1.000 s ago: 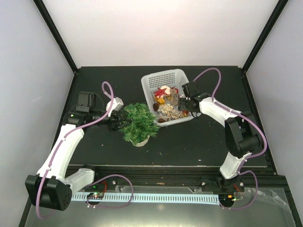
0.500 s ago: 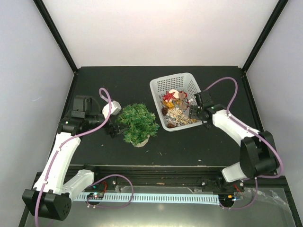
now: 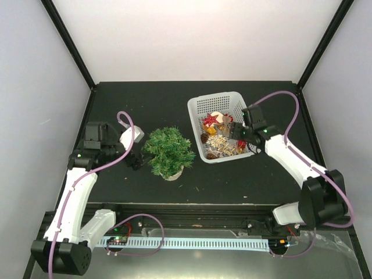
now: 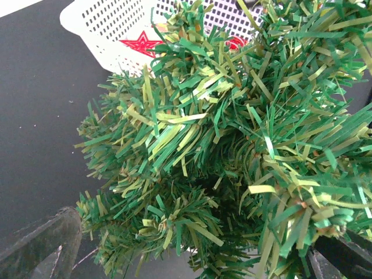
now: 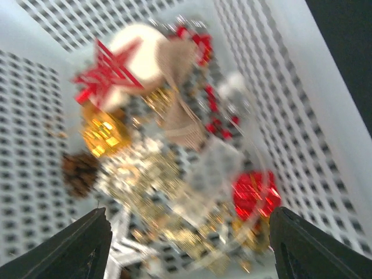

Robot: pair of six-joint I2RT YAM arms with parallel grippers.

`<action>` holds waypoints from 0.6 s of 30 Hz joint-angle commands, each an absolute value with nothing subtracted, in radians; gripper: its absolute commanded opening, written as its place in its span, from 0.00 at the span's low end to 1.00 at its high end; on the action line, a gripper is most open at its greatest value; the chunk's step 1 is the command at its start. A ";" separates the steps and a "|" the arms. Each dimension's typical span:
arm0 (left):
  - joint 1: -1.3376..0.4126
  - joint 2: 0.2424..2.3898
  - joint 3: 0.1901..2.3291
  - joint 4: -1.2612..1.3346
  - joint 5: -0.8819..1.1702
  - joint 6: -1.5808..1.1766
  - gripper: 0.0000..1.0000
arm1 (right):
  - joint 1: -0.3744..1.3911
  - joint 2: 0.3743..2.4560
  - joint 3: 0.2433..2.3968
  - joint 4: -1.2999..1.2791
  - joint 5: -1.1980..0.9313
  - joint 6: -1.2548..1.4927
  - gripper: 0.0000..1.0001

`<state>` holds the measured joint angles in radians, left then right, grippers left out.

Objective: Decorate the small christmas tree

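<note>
Table (image 3: 250, 180): dark, with both arms reaching in from its near edge. White mesh basket (image 3: 212, 97): right of centre, turned at an angle and heaped with ornaments. Small tree (image 3: 169, 151): upright on its pale base, just left of the basket and apart from it; we see no ornament on it, so we judge the task barely begun. Left claw (image 3: 135, 159): high at the tree's left flank, released, jaws spread wide with nothing gripped. Its wrist view is filled with needles, and we cannot tell whether the fingers touch them. Right claw (image 3: 235, 135): over the basket's right half, also released, jaws apart above the heap and holding nothing. Step in hand, as we read it: the right arm picks one ornament. The wrist view is blurred, so we would settle before descending. Best candidate is the red star (image 5: 107, 72), lying on top toward the far left corner, flat and rigid. The red ball (image 5: 254, 192) sits nearer the right finger but close to the basket wall, where a finger could catch the mesh and drag the light basket. The gold piece (image 5: 104, 129) and pine cone (image 5: 78, 171) lie among pale glittery strands that would likely lift with them. We recommend a straight descent, closing across the star's body, then a slow lift to check nothing trails. The left claw should brace the trunk low, not crush the branches.
</note>
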<state>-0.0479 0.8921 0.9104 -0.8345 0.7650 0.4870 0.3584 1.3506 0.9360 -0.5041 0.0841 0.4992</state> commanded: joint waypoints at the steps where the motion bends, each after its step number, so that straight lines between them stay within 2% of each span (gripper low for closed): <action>1: -0.021 0.866 0.911 -0.873 0.766 0.502 0.99 | 0.389 1.448 1.082 -0.458 -0.012 0.485 0.77; 7: 0.045 0.851 0.901 -0.886 0.759 0.499 0.99 | 0.532 1.629 1.284 -0.531 0.049 0.438 0.86; 18: 0.100 0.857 0.881 -0.881 0.729 0.501 0.99 | 0.621 1.859 1.504 -0.570 -0.004 0.403 0.90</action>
